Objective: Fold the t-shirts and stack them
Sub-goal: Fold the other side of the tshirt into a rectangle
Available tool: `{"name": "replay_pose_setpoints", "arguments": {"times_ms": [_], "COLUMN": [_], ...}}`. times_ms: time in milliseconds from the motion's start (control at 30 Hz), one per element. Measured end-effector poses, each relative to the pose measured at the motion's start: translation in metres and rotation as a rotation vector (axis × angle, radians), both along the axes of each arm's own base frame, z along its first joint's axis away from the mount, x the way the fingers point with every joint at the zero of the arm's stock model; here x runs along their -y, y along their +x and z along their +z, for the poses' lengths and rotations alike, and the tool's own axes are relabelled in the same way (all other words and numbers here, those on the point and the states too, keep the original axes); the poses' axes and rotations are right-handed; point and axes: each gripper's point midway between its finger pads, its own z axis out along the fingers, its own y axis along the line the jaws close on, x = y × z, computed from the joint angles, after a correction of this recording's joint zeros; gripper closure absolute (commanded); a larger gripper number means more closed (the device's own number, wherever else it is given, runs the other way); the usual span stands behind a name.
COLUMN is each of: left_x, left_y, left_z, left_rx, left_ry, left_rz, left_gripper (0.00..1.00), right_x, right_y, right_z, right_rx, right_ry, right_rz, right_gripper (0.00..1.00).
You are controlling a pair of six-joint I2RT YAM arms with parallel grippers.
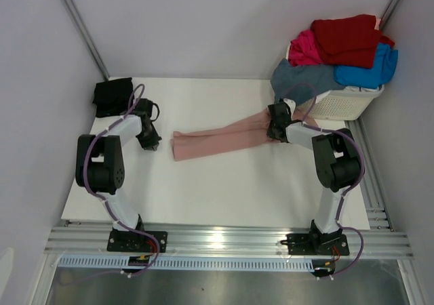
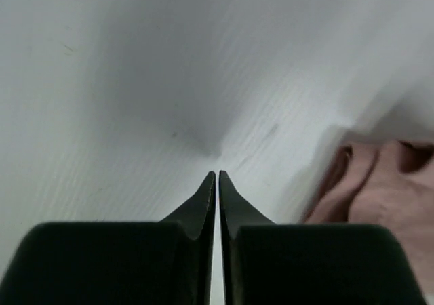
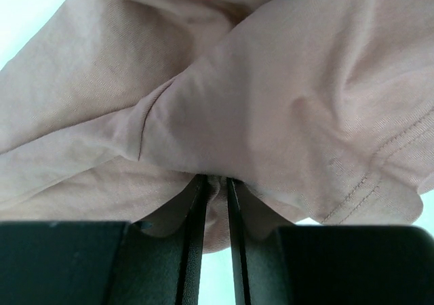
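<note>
While the dusty-pink t-shirt (image 1: 217, 141) lies drawn out in a long, rumpled band across the middle of the white table (image 1: 224, 190), a broad stretch of smooth surface shows between it and the near edge. There an aluminium rail (image 1: 224, 240) carries both arm bases. Pale walls (image 1: 34, 115) close in the left and right sides.

The left hand (image 1: 152, 142) moves tip-down low over the table just left of the band's left end. Its black tapered fingers are pressed together with nothing between them, and the cloth lies just beside them, not touching. The right hand (image 1: 277, 125) is at the band's right end, its fingers nearly closed and pinching a fold of the soft pink cotton.

A black t-shirt (image 1: 112, 96) lies in a compact bundle at the far left corner. Close behind the right hand stands a white slatted laundry basket (image 1: 346, 102), heaped with a red tee (image 1: 346, 37), a magenta tee (image 1: 305, 47), a bright-blue tee (image 1: 369, 71) and a slate-blue tee (image 1: 298, 80) drooping over its left rim.
</note>
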Motion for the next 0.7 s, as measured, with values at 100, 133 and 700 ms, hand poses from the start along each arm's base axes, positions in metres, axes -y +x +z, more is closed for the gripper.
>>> {"name": "replay_pose_setpoints", "arguments": {"times_ms": [100,133,700], "left_x": [0.019,0.026,0.091], "left_y": [-0.006,-0.010,-0.007], "left_z": [0.009,0.016,0.033], "left_rx": [0.107,0.150,0.278], "left_ry": [-0.105,-0.144,-0.342], "left_rz": [-0.038,-0.053,-0.219], "left_gripper": [0.80,0.76,0.71], "right_x": [-0.010,-0.015,-0.079], "right_y": [-0.002,-0.003,-0.027], "right_z": [0.000,0.000,0.002], "right_rx": [0.000,-0.001,-0.004], "right_ry": [0.011,0.012,0.023], "right_rz": [0.027,0.038,0.188], "right_gripper": [0.79,0.79,0.79]}}
